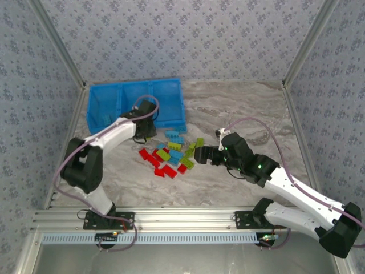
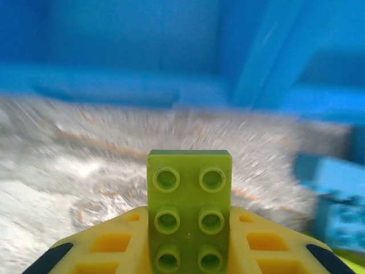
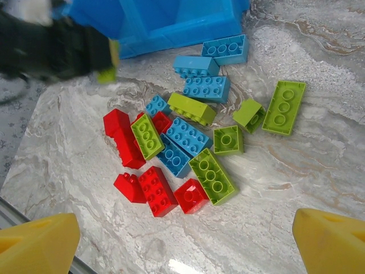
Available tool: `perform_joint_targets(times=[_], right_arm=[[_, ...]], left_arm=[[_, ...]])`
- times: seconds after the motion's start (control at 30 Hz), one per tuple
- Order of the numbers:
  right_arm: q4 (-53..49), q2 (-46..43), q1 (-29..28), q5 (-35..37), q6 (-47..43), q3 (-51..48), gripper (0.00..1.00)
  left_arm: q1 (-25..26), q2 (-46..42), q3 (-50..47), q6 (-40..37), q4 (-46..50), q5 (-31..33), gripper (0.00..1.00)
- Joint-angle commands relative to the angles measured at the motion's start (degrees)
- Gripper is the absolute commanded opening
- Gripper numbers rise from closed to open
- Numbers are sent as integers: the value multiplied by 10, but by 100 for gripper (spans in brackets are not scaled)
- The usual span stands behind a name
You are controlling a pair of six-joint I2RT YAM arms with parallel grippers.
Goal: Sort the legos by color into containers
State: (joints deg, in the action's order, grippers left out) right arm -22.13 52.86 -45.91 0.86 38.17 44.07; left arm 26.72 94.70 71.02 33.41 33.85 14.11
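Note:
My left gripper [image 1: 146, 135] is shut on a lime green lego [image 2: 189, 200], its studs facing the camera, just in front of the bright blue tray [image 1: 134, 84]. The tray's wall [image 2: 142, 51] and a divider fill the blurred background. The other legos [image 1: 169, 155] lie in a loose pile of red, light blue and lime green bricks on the marble table. My right gripper [image 1: 201, 154] is open, hovering just right of the pile. In the right wrist view its yellow fingertips [image 3: 40, 245] frame a red brick [image 3: 192, 196] and a long green brick [image 3: 213, 176].
The left arm [image 3: 57, 48] shows as a dark blur at the pile's far side, beside the tray [image 3: 171, 23]. Bare marble lies right of the pile [image 1: 251, 114]. Metal frame posts and patterned walls enclose the table.

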Motion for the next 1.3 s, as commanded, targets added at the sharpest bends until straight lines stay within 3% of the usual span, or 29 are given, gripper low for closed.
perform_joint_targets(times=[0.0, 0.2, 0.43, 0.63, 0.83, 1.07, 1.27], right_arm=[[-9, -10, -6, 12, 9, 3, 98], [-14, -15, -13, 12, 16, 6, 98], [-48, -45, -27, 40, 22, 11, 97], [-68, -67, -33, 56, 24, 11, 97], [-54, -66, -33, 56, 23, 5, 97], [-21, -57, -33, 55, 15, -15, 98], [11, -34, -33, 45, -5, -18, 99]], left_arm=[[-8, -40, 59, -43, 8, 67, 29], [-63, 73, 179, -84, 3, 70, 29], [-105, 267, 401, -92, 95, 32, 30], [-109, 314, 495, -84, 140, 6, 48], [-106, 210, 431, -65, 146, -36, 49], [-30, -79, 129, 3, 31, -47, 49], [37, -268, -86, 130, 30, -4, 50]])
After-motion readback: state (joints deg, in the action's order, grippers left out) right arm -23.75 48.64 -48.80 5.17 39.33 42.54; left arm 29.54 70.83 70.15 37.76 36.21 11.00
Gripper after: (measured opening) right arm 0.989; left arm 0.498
